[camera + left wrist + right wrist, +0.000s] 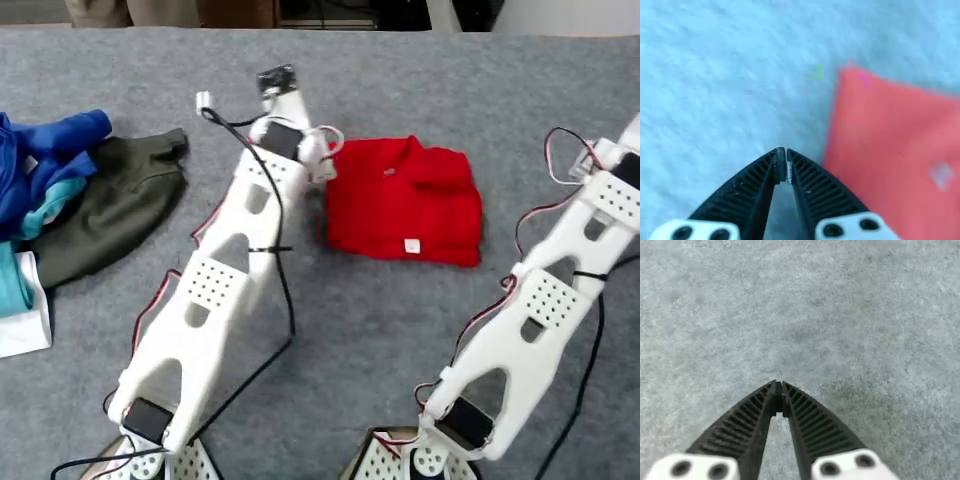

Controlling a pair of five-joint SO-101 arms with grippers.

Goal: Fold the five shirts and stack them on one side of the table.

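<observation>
Red shirt lies folded, its edge just beside the left gripper, whose jaws are pressed together on nothing. By my read, 1 shirt is done. The heap of unfolded shirts waits well off on that gripper's other side. To shift the red one cleanly: spread first, bite every layer at the edge, slide low. Right gripper, likewise clamped tight and empty, hangs over bare worktop.

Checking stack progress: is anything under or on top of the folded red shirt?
Nothing lies on the red shirt. It rests on the grey table, with no other cloth showing past its edges; anything directly beneath is covered.
</observation>
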